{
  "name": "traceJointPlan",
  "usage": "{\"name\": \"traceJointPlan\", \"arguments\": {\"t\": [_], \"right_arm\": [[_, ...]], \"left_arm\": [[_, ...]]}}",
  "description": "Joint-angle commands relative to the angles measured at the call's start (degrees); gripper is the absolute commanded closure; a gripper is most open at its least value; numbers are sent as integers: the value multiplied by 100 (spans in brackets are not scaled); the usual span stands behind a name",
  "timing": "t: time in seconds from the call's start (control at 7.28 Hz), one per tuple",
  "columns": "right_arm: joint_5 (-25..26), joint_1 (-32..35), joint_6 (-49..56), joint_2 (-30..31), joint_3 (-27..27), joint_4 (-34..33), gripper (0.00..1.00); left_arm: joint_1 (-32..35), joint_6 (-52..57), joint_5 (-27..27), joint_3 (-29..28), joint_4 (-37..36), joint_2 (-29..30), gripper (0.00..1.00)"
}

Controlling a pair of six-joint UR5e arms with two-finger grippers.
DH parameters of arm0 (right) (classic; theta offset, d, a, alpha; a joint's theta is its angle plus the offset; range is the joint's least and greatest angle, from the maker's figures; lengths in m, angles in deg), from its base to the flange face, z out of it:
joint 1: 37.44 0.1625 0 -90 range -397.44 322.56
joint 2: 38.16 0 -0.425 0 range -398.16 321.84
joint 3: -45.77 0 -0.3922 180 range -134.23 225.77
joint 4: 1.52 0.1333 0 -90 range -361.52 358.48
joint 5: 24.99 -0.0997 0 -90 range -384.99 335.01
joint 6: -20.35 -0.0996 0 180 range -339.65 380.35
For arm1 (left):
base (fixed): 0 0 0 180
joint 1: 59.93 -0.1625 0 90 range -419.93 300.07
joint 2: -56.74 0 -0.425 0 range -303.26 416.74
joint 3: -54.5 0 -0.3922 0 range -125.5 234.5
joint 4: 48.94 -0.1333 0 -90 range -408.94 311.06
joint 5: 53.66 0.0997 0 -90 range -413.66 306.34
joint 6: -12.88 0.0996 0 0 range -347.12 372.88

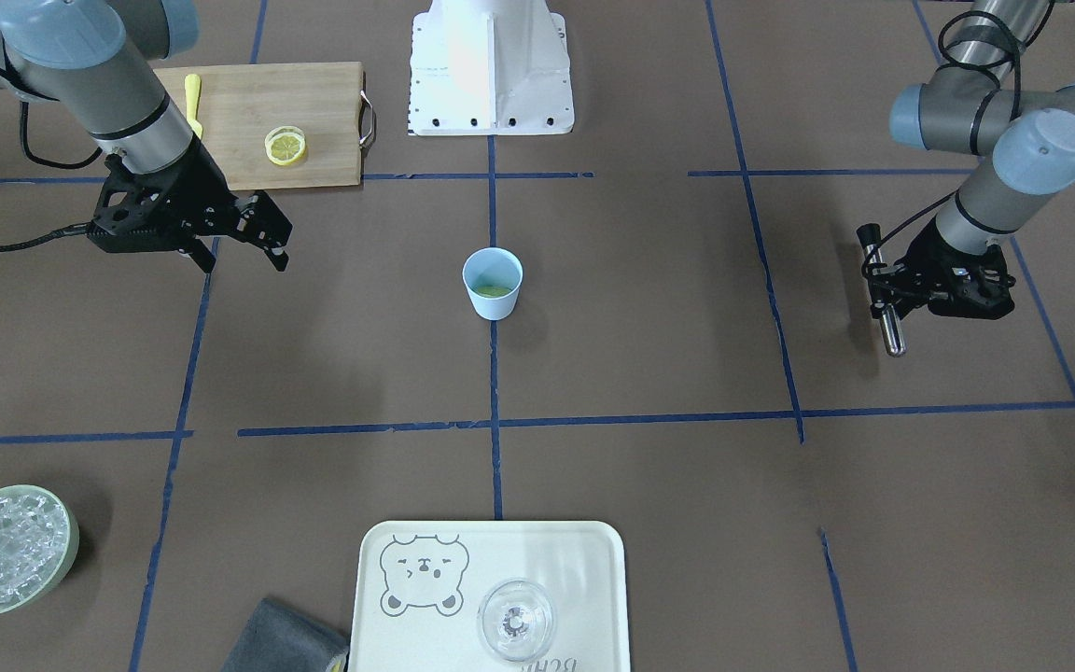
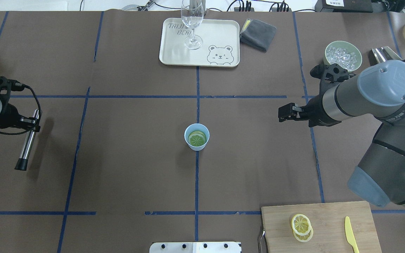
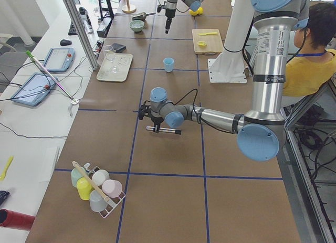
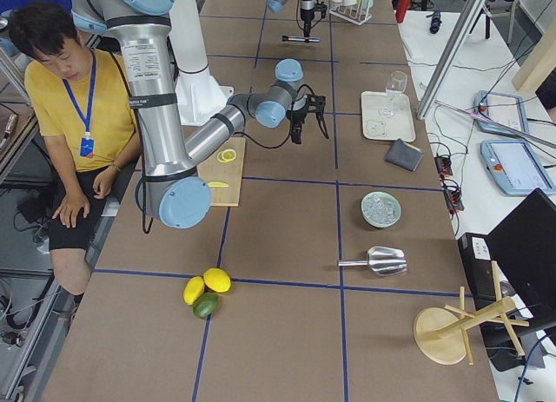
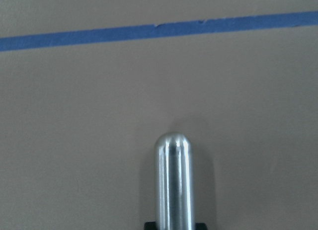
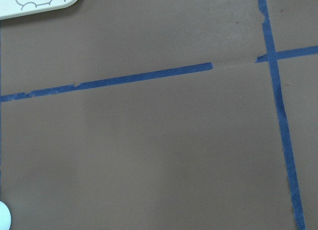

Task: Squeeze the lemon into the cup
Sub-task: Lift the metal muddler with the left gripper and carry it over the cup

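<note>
Shows cup (image 2: 197, 137) at table centre, holding a greenish citrus slice (image 2: 197, 139). Places lemon (image 2: 301, 223) on cutting board (image 2: 329, 218), near 4 o'clock from cup in overhead view, untouched. Finds right gripper (image 1: 241, 258) spread open and empty between 2 and 3 o'clock, and left gripper (image 2: 33, 121) clamped on metal rod (image 2: 26, 147) at 9 o'clock. Suggests fetching stage; probably calls for carrying rod over cup with left gripper to press citrus slice.
</note>
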Motion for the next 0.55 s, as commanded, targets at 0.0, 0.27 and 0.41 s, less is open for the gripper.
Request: {"name": "traceJointPlan", "arguments": {"t": [0.0, 0.27, 0.41], "right_arm": [[-49, 82, 17, 26, 1, 0, 0], [-172, 275, 35, 157, 1, 0, 0], [-329, 390, 44, 193, 1, 0, 0]], "left_arm": [[14, 71, -6, 1027, -1935, 1263, 100], [-143, 62, 38, 1346, -3022, 2967, 100], [-457, 53, 299, 1557, -2944, 3162, 100]]}}
